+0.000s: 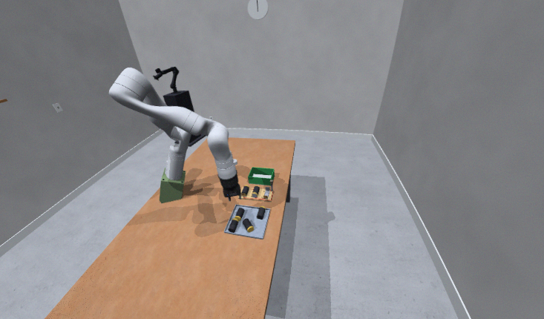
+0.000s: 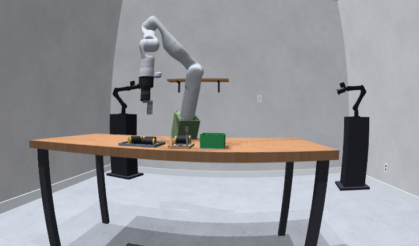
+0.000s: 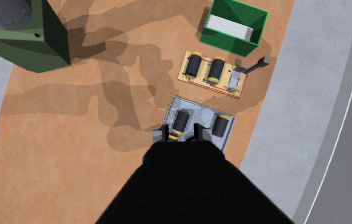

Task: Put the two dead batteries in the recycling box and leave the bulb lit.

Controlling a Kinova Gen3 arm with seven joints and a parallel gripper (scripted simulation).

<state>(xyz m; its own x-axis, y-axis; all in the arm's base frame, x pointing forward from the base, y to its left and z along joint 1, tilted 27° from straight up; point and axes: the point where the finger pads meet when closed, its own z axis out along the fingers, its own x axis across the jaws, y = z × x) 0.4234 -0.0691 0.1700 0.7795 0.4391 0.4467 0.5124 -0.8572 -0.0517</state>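
Observation:
A grey tray (image 1: pixel 250 219) holds several black batteries with yellow ends; in the wrist view (image 3: pixel 198 122) two of them show, one (image 3: pixel 180 123) between my fingertips in the picture and one (image 3: pixel 221 125) to its right. A tan holder board (image 1: pixel 259 193) carries two batteries (image 3: pixel 194 64) (image 3: pixel 216 70) and a small bulb fitting (image 3: pixel 235 78); I cannot tell if the bulb is lit. The green recycling box (image 1: pixel 261 175) (image 3: pixel 230 26) stands upright behind the holder, a white patch inside. My gripper (image 2: pixel 149 107) is open and empty, high above the tray.
The arm's green base block (image 1: pixel 172 189) stands on the table to the left of the holder. The table's right edge (image 1: pixel 281 222) runs close beside the tray, holder and box. Black camera stands (image 2: pixel 356 149) are off the table.

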